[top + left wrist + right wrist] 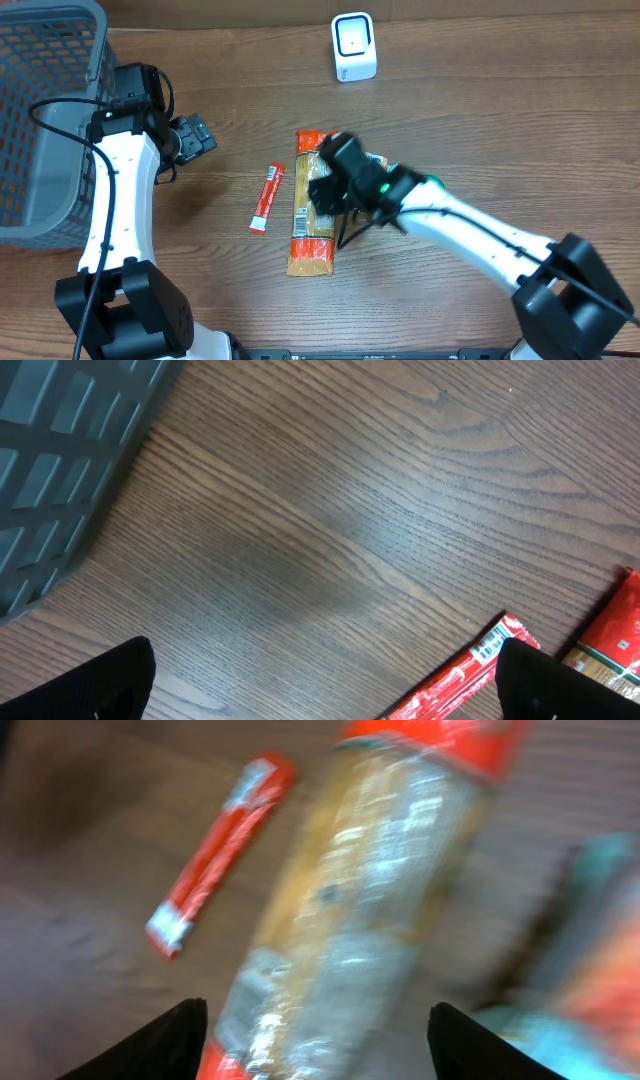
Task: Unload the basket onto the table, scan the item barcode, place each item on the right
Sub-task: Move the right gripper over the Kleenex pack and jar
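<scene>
Pasta packet (pixel 308 238) is lying flat in the middle of the table (pixel 480 110), one red end pointing roughly at the white scanner (pixel 354 47), which sits well apart. Right pincer (pixel 315 1040) hangs right over it, jaws apart, not gripping. Thin red sachet (pixel 267 198) just to its left. Left pincer (pixel 320 680) is wide open over bare wood by the grey basket (pixel 95 60)

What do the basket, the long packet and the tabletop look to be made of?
Basket: probably matte grey moulded plastic, given its latticed walls.
Long packet: clear glossy film with red ends; it shows glare and its contents.
Tabletop: matte brown wood grain; whether solid wood or laminate cannot be told.
</scene>
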Motion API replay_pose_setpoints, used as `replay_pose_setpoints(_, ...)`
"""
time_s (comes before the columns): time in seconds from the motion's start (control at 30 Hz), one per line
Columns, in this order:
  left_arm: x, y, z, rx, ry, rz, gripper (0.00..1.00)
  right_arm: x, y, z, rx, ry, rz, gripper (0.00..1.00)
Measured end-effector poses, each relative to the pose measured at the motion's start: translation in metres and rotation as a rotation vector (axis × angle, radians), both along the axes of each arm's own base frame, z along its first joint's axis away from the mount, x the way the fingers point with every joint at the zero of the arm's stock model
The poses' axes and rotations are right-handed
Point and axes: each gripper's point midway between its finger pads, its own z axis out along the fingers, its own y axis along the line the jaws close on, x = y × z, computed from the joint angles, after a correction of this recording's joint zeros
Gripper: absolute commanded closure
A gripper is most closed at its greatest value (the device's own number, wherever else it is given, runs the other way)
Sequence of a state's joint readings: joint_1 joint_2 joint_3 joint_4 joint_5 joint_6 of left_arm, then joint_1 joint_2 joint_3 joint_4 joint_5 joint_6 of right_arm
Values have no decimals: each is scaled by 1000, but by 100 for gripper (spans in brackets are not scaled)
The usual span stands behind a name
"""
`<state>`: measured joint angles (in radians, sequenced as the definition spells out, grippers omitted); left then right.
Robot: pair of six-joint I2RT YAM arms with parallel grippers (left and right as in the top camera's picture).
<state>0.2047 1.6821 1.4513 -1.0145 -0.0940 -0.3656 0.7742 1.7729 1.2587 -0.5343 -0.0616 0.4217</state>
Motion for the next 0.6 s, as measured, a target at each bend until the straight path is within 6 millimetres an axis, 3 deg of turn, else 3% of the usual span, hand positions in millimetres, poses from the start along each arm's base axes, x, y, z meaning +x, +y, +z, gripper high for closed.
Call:
replay_pose_setpoints(0.13,0,0,0,0,0,0,0,39,-31,30,-5,-10,-109,28)
replay_pose_setpoints(0.23,0,0,0,0,0,0,0,63,-41,65,27,-54,-159,27)
replay_pose_setpoints(0.33,0,0,0,0,0,0,0,70,-45,83,43,-75,-176,27)
replay_pose_setpoints(0.5,0,0,0,0,0,0,0,54,-61,66,-37,11,-184,24)
replay_pose_setpoints(0.6,0,0,0,0,0,0,0,56,-69,53,-87,24,-203,25)
